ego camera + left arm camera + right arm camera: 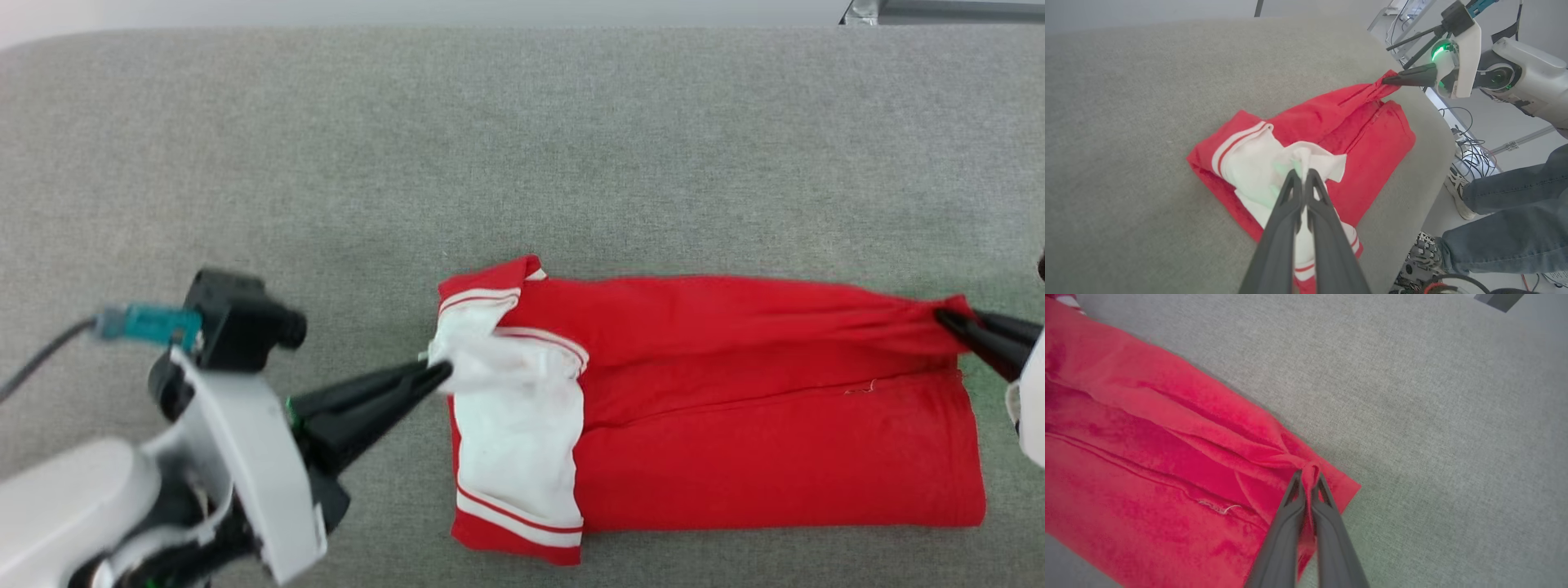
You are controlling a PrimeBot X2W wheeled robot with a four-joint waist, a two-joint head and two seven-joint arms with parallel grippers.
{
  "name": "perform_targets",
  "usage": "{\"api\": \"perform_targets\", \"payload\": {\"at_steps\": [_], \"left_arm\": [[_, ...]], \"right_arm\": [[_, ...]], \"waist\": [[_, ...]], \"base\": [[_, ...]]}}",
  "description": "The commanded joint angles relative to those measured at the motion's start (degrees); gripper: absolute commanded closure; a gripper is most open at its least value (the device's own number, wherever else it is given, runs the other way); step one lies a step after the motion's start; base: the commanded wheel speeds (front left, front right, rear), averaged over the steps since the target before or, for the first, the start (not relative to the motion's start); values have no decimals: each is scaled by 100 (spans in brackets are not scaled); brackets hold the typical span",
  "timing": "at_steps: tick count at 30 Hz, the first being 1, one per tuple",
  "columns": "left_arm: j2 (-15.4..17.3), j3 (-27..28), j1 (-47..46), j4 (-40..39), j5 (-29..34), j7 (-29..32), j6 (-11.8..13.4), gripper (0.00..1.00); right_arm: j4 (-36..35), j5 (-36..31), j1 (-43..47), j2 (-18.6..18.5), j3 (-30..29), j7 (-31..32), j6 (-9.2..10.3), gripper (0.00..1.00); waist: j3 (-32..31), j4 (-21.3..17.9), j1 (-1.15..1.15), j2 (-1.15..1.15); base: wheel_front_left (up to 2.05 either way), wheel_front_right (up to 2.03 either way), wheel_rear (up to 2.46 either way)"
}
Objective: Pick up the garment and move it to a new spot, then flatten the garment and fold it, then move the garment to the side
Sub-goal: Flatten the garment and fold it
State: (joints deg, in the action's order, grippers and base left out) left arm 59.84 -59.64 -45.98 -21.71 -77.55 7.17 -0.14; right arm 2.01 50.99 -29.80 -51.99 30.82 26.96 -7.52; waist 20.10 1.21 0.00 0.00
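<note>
I judge this to be the folding step. The garment (735, 425) lies on the grey fabric worktop (522, 147) as a long band stretched between my two grippers, already doubled lengthwise. My left gripper (439, 377) is pressed together on a bunch of white sleeve cloth at its own end of the band. My right gripper (949, 320) is pinching the gathered red corner at the opposite end, where the cloth puckers into pleats running away from its tips. The upper flap between them looks lifted and taut, with a long crease along it. The next move calls for carrying both ends in step, so the flap lands flat and square on the layer beneath, and only then letting go. The shirt shows plain red jersey from my right gripper onward, with a loose thread at the hem. By my left gripper there are white sleeve ends and red-and-white stripe trim, and no print is visible.
</note>
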Motion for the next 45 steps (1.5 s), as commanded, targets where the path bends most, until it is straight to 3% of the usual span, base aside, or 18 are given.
{"api": "perform_targets", "payload": {"at_steps": [1, 8, 16, 27, 28, 29, 30, 31, 33, 34, 39, 45], "left_arm": [[133, -21, 211, -194, 2, -113, 135, 100], [437, -158, 648, -713, 44, -311, 478, 100], [46, -313, 747, -413, 186, -389, 565, 100], [-558, -429, 644, 624, 259, -443, 370, 100], [-587, -438, 640, 677, 275, -463, 356, 100], [-627, -406, 638, 731, 284, -530, 344, 86], [-654, -391, 650, 768, 270, -572, 333, 65], [-666, -388, 663, 792, 262, -599, 309, 53], [-687, -306, 689, 814, 219, -743, 302, 5], [-692, -271, 717, 809, 170, -804, 276, 0], [-659, -16, 851, 806, 36, -1278, 349, 0], [-872, 376, 1151, 1175, 181, -2073, 933, 0]], "right_arm": [[-117, -66, 237, 4, -204, 39, 5, 100], [-461, -311, 736, 172, -770, 279, 5, 100], [-582, -608, 1092, 365, -1080, 582, 5, 100], [-397, -934, 1011, 783, -1051, 547, 5, 100], [-393, -933, 1005, 809, -1054, 526, 5, 64], [-388, -893, 992, 857, -1071, 490, 4, 42], [-387, -843, 982, 903, -1095, 477, 4, 0], [-391, -781, 981, 931, -1120, 463, 4, 0], [-412, -682, 987, 944, -1196, 464, 4, 0], [-422, -664, 993, 935, -1230, 469, 4, 0], [-440, -549, 1111, 928, -1451, 526, 4, 0], [-283, -314, 1400, 920, -1732, 806, 4, 0]], "waist": [[27, -2, 0, 0], [152, -21, 0, 0], [317, 14, 0, 0], [465, 29, 0, 0], [457, 32, 0, 0], [439, 36, 0, 0], [410, 39, 0, 0], [372, 43, 0, 0], [282, 60, 0, 0], [230, 70, 0, 0], [-59, 123, 0, 0], [-335, 196, 0, 0]], "base": [[0, 0, 0], [0, 0, 0], [0, 0, 0], [0, 0, 0], [0, 0, 0], [0, 0, 0], [0, 0, 0], [0, 0, 0], [0, 0, 0], [0, 0, 0], [0, 0, 0], [0, 0, 0]]}}
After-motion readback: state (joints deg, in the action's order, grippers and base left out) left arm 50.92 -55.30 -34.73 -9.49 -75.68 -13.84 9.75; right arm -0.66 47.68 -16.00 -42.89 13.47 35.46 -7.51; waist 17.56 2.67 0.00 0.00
